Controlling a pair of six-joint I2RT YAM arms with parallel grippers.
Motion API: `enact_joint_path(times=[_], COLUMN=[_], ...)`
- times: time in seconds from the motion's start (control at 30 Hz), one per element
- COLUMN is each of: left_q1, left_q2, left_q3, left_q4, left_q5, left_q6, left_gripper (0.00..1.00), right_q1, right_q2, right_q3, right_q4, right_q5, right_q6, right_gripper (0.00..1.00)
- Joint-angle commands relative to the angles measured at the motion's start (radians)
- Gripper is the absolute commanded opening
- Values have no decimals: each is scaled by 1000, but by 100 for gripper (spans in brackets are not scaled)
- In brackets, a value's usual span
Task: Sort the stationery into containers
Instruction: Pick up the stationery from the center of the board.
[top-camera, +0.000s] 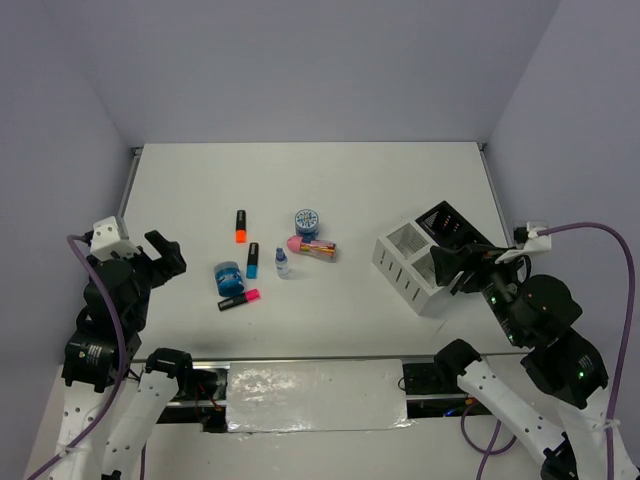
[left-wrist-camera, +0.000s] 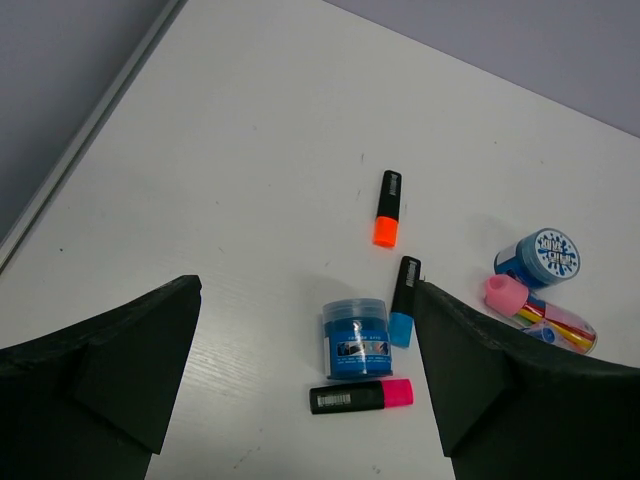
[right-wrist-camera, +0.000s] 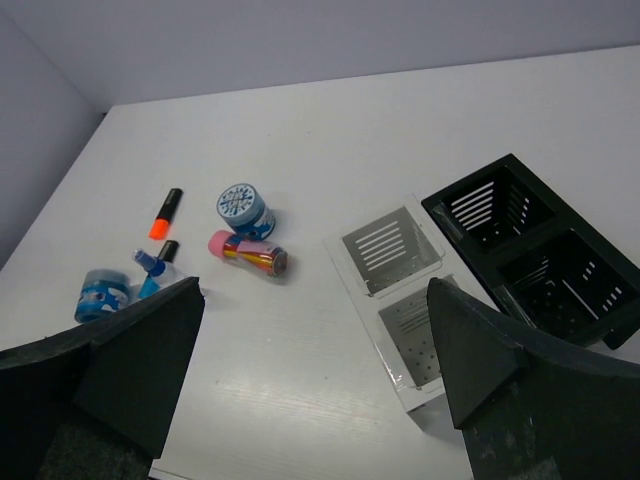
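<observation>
The stationery lies mid-table: an orange highlighter (top-camera: 240, 226), a blue highlighter (top-camera: 253, 260), a pink highlighter (top-camera: 239, 299), two blue round tubs (top-camera: 228, 278) (top-camera: 307, 222), a tiny clear bottle (top-camera: 281, 263) and a pink-capped tube (top-camera: 311, 246). The white organizer (top-camera: 411, 262) and a black one stand to the right. My left gripper (top-camera: 172, 255) is open and empty, left of the items. In the left wrist view it (left-wrist-camera: 305, 290) frames the near tub (left-wrist-camera: 355, 338) and the pink highlighter (left-wrist-camera: 361, 396). My right gripper (top-camera: 448, 268) is open and empty over the organizers' near side (right-wrist-camera: 385, 250).
A raised rim (top-camera: 132, 185) runs along the table's left edge and another (top-camera: 492, 185) along the right. Grey walls close in the back and sides. The arm bases and a foil-covered strip (top-camera: 315, 395) sit at the near edge.
</observation>
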Motion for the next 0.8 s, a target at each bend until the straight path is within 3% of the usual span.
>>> enact_joint_path(times=[0.0,0.27,0.47,0.53,0.6,0.67,0.7,0.77], left_q1=[6,6,6,6,6,6,6,7], left_q2=[6,22,28,35,45,51,52,51], left_q3=[8,11,9,9,12,14,17,19], left_q4=[39,27,33,33,28,22,19,16], left_q5=[3,-18,-12,-9,-13,-24,-29,-36], left_q6=[-10,-24,-19,-16,-18,-22,-24,-27], left_gripper=[99,99,99,99,99,99,99,99], right_q1=[4,4,33,188,391,507,507,561], right_q2=[-23,73,297,406,539,692,737,825], right_q3=[2,4,-16,-35,-15,36,50,79], right_q4=[46,101,194,245,281,300,314,353], right_q5=[4,-161,-333,-281,-117,-57,-48,-34], right_q6=[5,-12,17,34,35,34,29,19], right_gripper=[100,100,100,100,100,100,99,91])
